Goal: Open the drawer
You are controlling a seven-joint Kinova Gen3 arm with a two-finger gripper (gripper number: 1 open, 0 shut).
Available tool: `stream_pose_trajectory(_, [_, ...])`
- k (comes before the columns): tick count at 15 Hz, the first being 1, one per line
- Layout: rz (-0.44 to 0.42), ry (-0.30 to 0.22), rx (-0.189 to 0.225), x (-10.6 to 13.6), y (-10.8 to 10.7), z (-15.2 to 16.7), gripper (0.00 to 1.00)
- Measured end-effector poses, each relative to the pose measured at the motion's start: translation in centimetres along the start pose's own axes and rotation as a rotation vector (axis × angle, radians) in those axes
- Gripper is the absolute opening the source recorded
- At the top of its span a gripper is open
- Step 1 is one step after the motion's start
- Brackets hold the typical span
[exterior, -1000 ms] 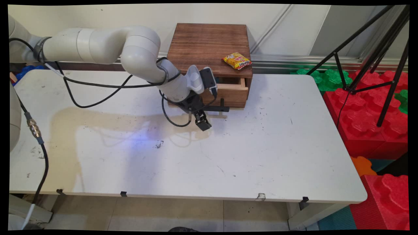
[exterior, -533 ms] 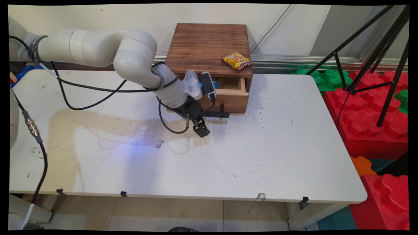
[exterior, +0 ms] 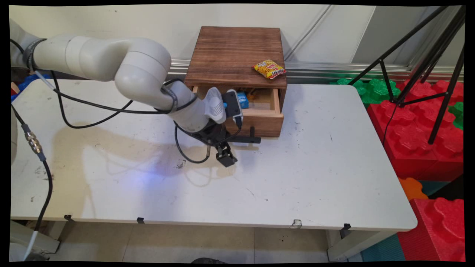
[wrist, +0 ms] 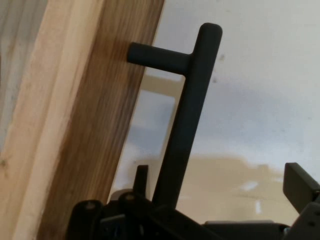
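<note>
1. Straddling the black handle [wrist: 187,115], the gripper [wrist: 220,180] has its fingers [wrist: 299,184] spread wide. One fingertip sits just beside the bar, in the gap between it and the drawer front [wrist: 95,125]. The other stands well clear on the far side, so nothing is clamped.
2. In the main view the gripper [exterior: 225,155] hangs low over the table [exterior: 315,178], at the left end of the handle [exterior: 248,139]. The wrist slopes down to it from the upper left.
3. The handle is a bar held off the drawer [exterior: 259,120] on short posts. The drawer is pulled partly out of a dark wooden box [exterior: 237,52].
4. A small blue packet [exterior: 243,99] shows inside the open drawer, partly hidden by the wrist, with something orange beside it (too little shows to name it).
5. A yellow and red snack packet [exterior: 269,69] lies on the box's top, near the front right corner.
6. Black cables [exterior: 92,104] loop down from the arm over the left half of the table.
7. The white tabletop is scuffed, with the arm's tan shadow across its left side.
8. The box stands at the table's far edge, before a pale wall [exterior: 111,18].
9. Red foam blocks [exterior: 415,129] and green foam blocks [exterior: 371,89] are stacked to the right of the table, with a black tripod [exterior: 426,55] standing over them.
</note>
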Motion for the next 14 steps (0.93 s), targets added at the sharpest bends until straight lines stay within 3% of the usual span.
stream_pose_trajectory(14, [0.018,-0.005,-0.028,-1.4,5.4,-2.2,1.00])
